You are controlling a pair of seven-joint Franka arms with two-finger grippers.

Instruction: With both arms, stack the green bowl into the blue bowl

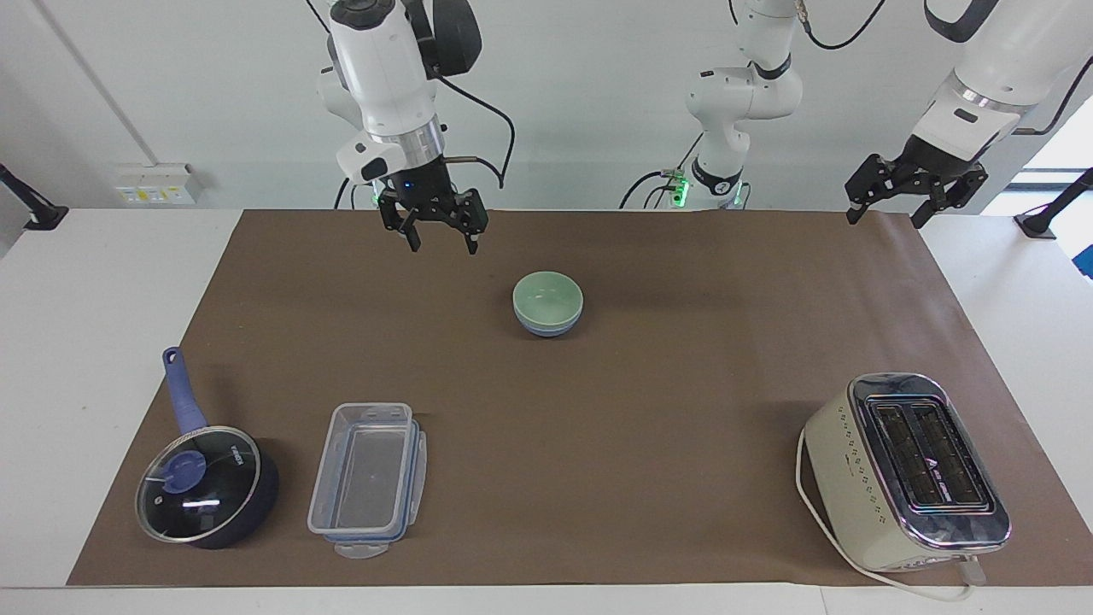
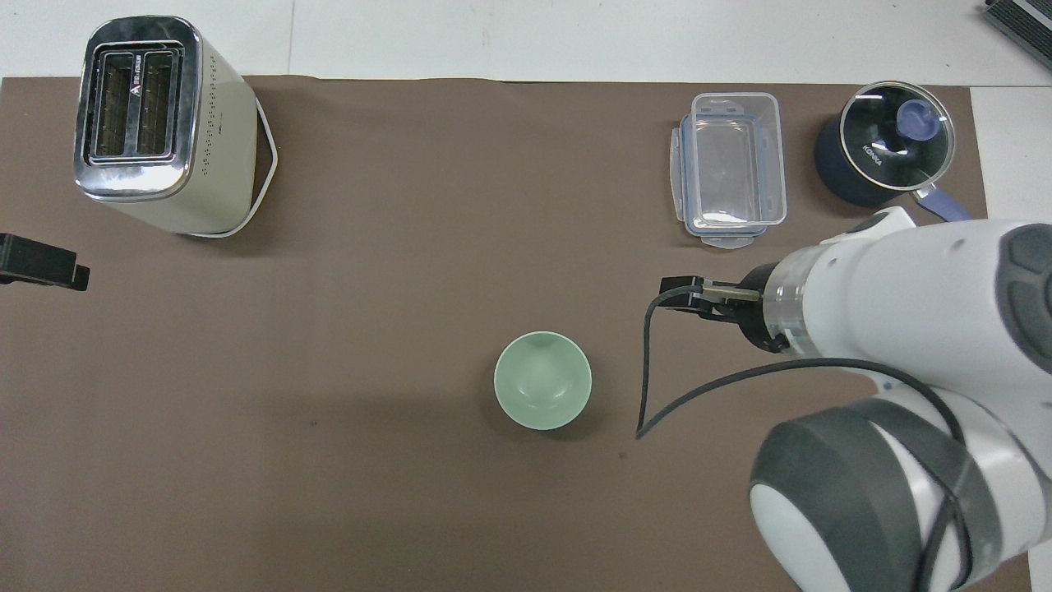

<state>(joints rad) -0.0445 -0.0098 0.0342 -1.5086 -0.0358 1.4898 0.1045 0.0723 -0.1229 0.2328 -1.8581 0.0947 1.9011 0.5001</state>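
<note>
The pale green bowl (image 1: 547, 294) sits nested inside the blue bowl (image 1: 546, 329) on the brown mat, midway between the two arms' ends. From overhead the green bowl (image 2: 542, 390) covers nearly all of the blue one. My right gripper (image 1: 442, 243) hangs open and empty, high over the mat and off the bowls toward the right arm's end. In the overhead view only the right gripper's black tip (image 2: 684, 293) pokes out from under the arm. My left gripper (image 1: 885, 218) waits open and raised over the mat's corner at the left arm's end, and it is also visible from overhead (image 2: 41, 267).
A cream toaster (image 1: 905, 470) stands far from the robots at the left arm's end. A clear plastic container (image 1: 367, 478) and a dark-blue lidded saucepan (image 1: 205, 487) lie far from the robots at the right arm's end.
</note>
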